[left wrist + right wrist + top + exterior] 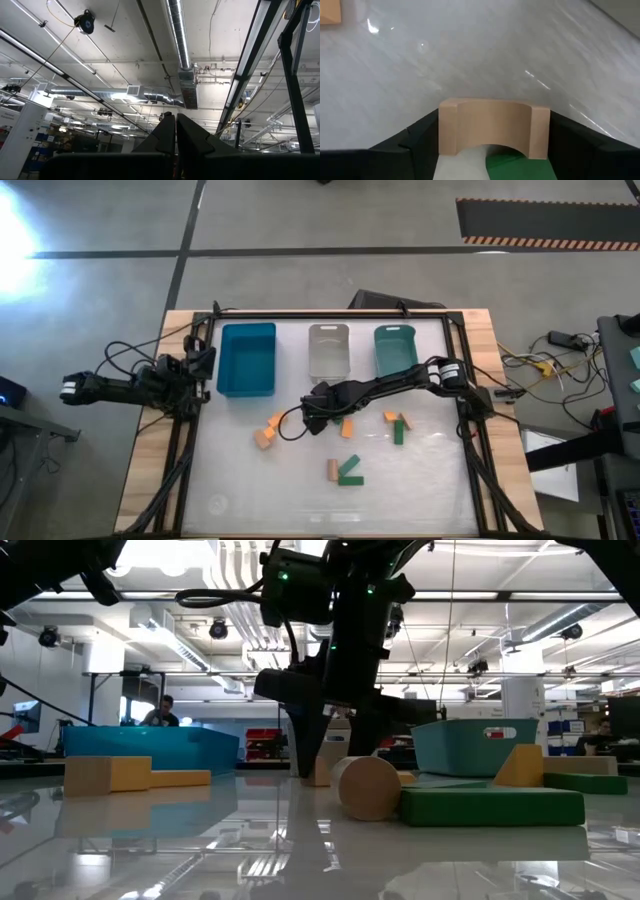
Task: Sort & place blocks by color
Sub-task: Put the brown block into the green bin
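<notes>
Small wooden blocks lie scattered on the white table: orange (275, 421), tan (263, 439), orange (347, 427), an orange, tan and green cluster (399, 427), and a group of one tan (332, 470) and two green. My right gripper (318, 418) reaches from the right to the table's middle and is shut on a tan arch-shaped block (494, 127). A green block (520, 167) shows just under the arch. My left gripper (176, 135) is shut, parked off the table's left edge (200, 367) and pointing up at the ceiling. My right gripper pinches the tan arch block by its two end faces (445, 130), one finger (415, 145) on each side, with the arch opening facing back toward the wrist. The fingers come from above, pointing down (337, 755). I cannot tell whether the block is clear of the table.
Three bins stand in a row along the far edge: blue (247, 330), clear (328, 330) and teal (395, 332). In the low view a tan cylinder (367, 787) and a green bar (490, 806) lie nearest. Bare table lies along the near edge.
</notes>
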You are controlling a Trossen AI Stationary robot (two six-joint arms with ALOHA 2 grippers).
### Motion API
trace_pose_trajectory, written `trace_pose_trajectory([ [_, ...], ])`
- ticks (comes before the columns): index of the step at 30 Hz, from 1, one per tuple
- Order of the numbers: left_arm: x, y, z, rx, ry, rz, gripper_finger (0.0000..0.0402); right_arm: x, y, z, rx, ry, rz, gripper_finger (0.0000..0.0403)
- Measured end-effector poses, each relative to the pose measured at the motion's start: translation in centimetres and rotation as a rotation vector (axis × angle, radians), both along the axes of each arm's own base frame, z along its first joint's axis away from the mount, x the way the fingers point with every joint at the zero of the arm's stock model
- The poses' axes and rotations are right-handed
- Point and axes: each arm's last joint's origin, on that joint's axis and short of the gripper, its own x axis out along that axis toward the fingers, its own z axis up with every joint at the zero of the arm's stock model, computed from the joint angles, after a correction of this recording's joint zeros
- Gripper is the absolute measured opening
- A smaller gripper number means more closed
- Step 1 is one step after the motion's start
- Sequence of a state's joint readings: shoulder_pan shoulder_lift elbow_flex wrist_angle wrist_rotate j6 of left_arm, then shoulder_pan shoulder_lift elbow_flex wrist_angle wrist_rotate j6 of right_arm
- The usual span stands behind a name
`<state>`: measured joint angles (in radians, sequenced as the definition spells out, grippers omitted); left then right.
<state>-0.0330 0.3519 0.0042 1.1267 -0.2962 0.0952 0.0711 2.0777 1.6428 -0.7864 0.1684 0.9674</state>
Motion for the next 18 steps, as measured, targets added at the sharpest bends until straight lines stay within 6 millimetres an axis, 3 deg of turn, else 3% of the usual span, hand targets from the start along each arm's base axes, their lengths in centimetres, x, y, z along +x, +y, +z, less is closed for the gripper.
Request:
trace_pose_trajectory([
  [4, 0.0, 0.0, 0.0, 0.000, 0.000, 0.000, 0.0000, 0.0, 0.0, 0.4, -0.003, 0.002, 0.018, 0.0275],
  [7, 0.0, 0.0, 0.0, 0.000, 0.000, 0.000, 0.0000, -0.1, 0.0, 1.8, 0.000, -0.001, 0.041, 0.0279],
  [18, 0.0, 0.0, 0.0, 0.000, 0.000, 0.000, 0.0000, -0.6, -0.8, 10.3, -0.040, -0.065, 0.160, 0.0283],
])
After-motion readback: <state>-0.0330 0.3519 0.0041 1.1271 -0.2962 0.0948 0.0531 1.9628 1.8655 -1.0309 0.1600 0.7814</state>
